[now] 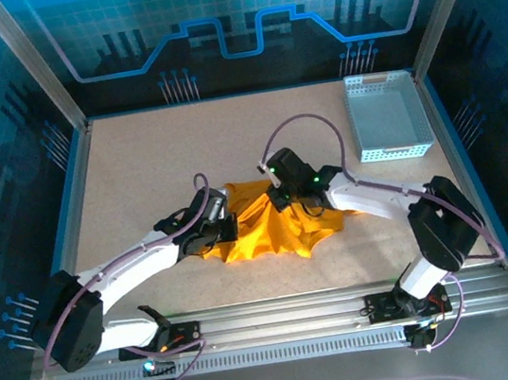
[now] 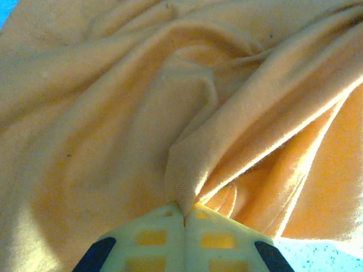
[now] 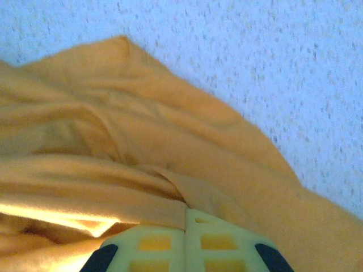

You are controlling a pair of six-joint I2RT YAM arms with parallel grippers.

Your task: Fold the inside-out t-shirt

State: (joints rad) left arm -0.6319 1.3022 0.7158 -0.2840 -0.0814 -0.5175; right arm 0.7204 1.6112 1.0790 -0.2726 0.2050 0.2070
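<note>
The inside-out t-shirt (image 1: 274,225) is an orange-yellow heap bunched in the middle of the table, between the two arms. My left gripper (image 1: 219,226) sits at its left edge. In the left wrist view that gripper (image 2: 185,214) is shut on a peaked fold of the t-shirt (image 2: 193,158). My right gripper (image 1: 286,197) is at the heap's upper middle. In the right wrist view it (image 3: 186,212) is shut on a fold of the t-shirt (image 3: 170,170), which spreads out over the speckled table.
A pale perforated plastic basket (image 1: 387,118) stands at the back right of the table. A blue rim (image 1: 71,193) runs along the table's left side. Both arm bases are bolted to the metal rail (image 1: 284,324) at the near edge.
</note>
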